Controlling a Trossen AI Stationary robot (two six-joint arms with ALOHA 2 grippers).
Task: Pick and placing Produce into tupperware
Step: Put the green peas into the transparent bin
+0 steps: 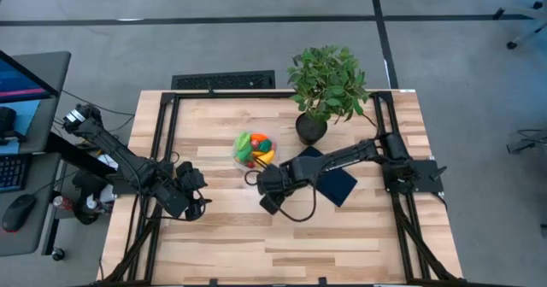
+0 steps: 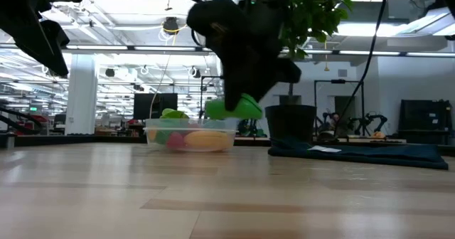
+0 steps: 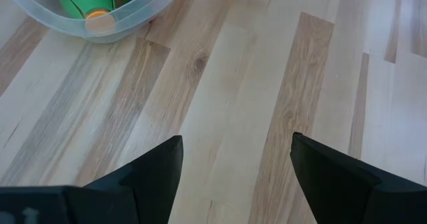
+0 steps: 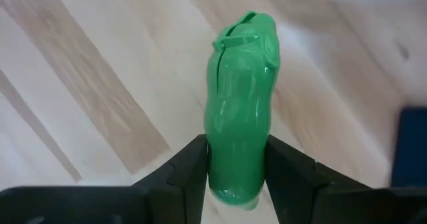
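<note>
My right gripper (image 4: 237, 177) is shut on a long green toy vegetable (image 4: 240, 104), one of the produce pieces, above the bare wood in front of the tupperware (image 1: 255, 149). The tupperware is a clear round bowl that stands on the table and holds several coloured produce pieces (image 2: 190, 136). In the low view the green piece (image 2: 234, 108) hangs under my right gripper, clear of the table. My left gripper (image 3: 237, 164) hovers open over bare wood to the left of the tupperware (image 3: 100, 17), with nothing between its fingers. My right gripper pinches the green vegetable between its two fingers (image 4: 193, 167) at one end (image 4: 235, 174). The fingers point steeply down from above. The rest of the piece sticks out past the fingertips, and it is lifted clear of the table.
A leafy potted plant (image 1: 329, 86) stands at the far side, right of the tupperware. A dark blue flat rectangle (image 1: 338, 183) lies under the right arm. The near half of the table (image 1: 282, 244) is bare wood.
</note>
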